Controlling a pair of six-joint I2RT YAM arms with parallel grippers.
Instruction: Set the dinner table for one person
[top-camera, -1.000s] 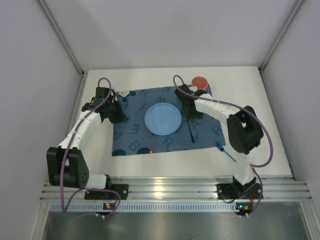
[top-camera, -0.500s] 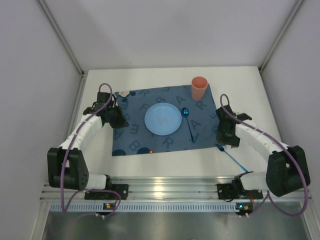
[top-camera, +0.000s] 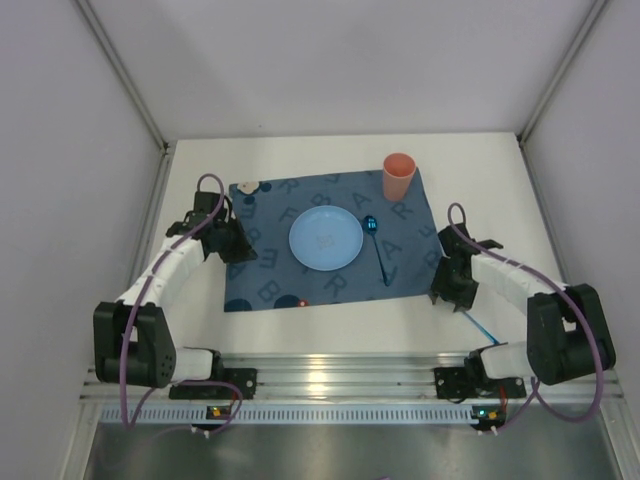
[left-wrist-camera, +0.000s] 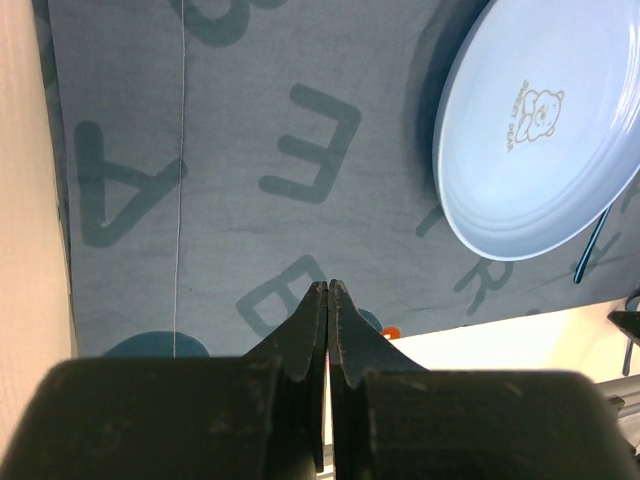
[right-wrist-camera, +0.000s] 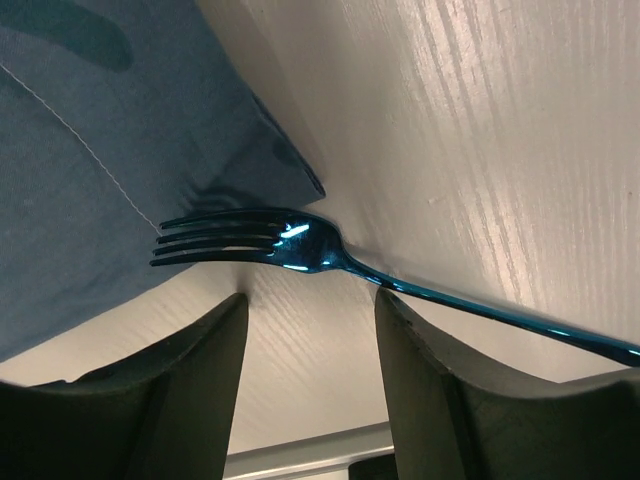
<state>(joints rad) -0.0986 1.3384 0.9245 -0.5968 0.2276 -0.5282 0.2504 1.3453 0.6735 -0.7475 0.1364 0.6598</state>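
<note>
Placemat (top-camera: 270, 265) lay at table (top-camera: 500, 180) centre, bearing plate (top-camera: 326, 238), spoon (top-camera: 378, 250), cup (top-camera: 399, 176). Fork (right-wrist-camera: 300, 245) lay toward near right corner. Left jaws closed tight, empty; right jaws parted, empty, above fork.

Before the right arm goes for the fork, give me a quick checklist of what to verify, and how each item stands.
1. Right end effector open: ok.
2. Fork lying flat on the dinner table, centred ahead of that opening: ok, not yet gripped.
3. Fork tines clear of the placemat corner: cannot tell; they overlap it in the right wrist view.
4. Left end effector shut and empty: ok.
5. Placemat left of the plate bare for the fork: ok, though the left end effector hangs above it.
</note>
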